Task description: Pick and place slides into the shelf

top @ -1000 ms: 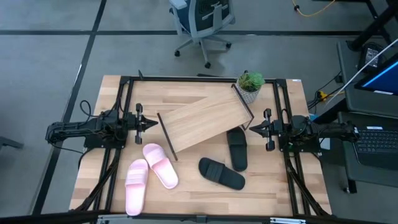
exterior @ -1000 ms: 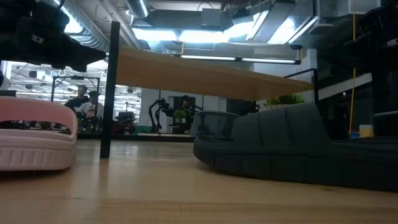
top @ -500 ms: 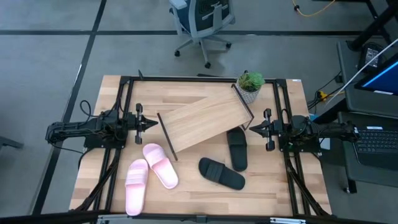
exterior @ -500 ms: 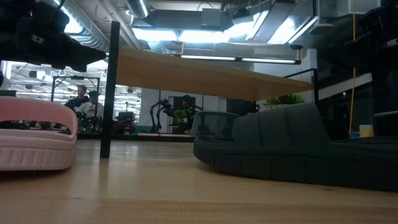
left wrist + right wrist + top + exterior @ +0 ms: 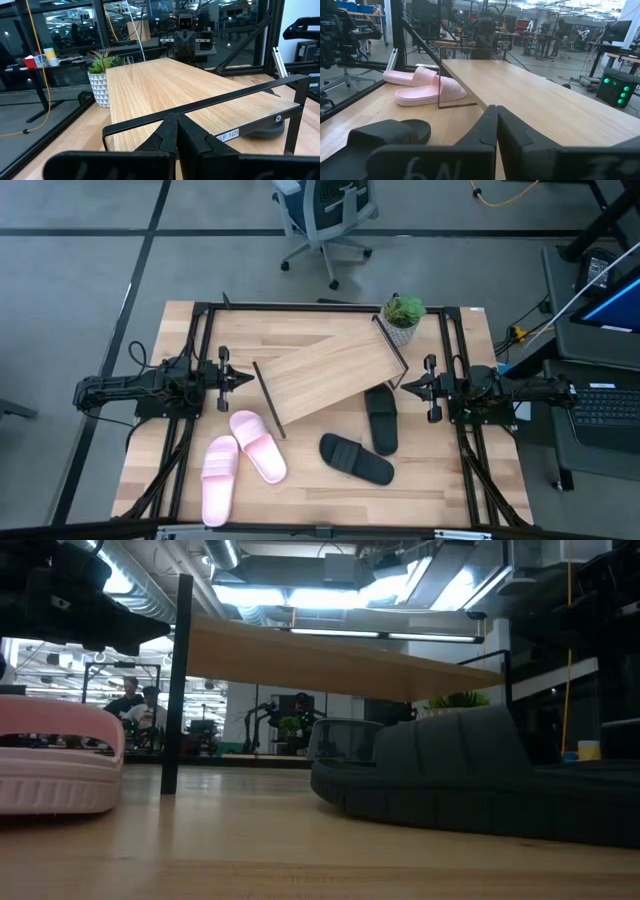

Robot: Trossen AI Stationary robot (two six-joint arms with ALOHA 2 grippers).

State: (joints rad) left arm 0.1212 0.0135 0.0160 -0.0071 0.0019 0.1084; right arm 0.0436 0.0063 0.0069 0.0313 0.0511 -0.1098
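The slanted light-wood shelf (image 5: 330,375) stands mid-table on thin black end rods, with nothing on it. Two pink slides (image 5: 258,445) (image 5: 219,478) lie flat on their soles at the near left. Two black slides (image 5: 381,418) (image 5: 357,458) lie flat near the shelf's right end. My left gripper (image 5: 246,379) is shut and empty at the table's left, its tips close to the shelf's left end. My right gripper (image 5: 405,386) is shut and empty at the right, by the shelf's right end. The shelf also shows in the left wrist view (image 5: 190,90) and right wrist view (image 5: 540,107).
A small potted plant (image 5: 402,317) stands at the table's far right, just behind the shelf. Black frame rails (image 5: 200,340) run along the table's left, right and far sides. An office chair (image 5: 325,215) stands beyond the far edge. Bare tabletop (image 5: 300,500) lies along the near edge.
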